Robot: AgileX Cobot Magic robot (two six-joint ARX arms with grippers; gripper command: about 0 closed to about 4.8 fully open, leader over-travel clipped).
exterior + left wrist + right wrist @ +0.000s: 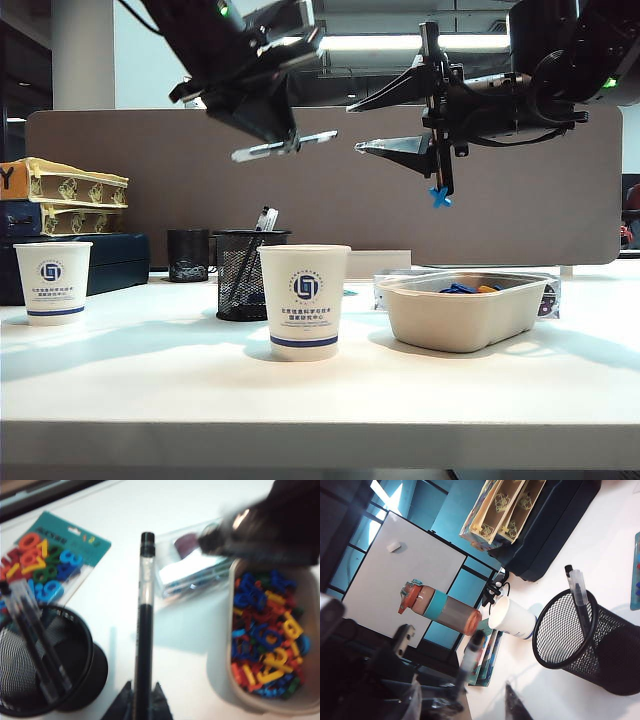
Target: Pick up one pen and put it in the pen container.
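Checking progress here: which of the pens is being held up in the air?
The pen with the pale barrel, clamped level in the left hand above the table; the others stand in the pen container.

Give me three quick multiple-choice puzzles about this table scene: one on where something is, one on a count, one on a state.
1. Where is the pen?
A. held in the left gripper, high above the table
B. lying in the tray
C. inside a paper cup

2. How many white paper cups stand on the table?
A. one
B. two
C. four

3. How does the right gripper stand?
A. shut on a cup
B. open, empty
C. shut on a pen

Answers: 1 A, fingers clamp its barrel; 2 B, one central, one far left; 3 B, jaws apart.
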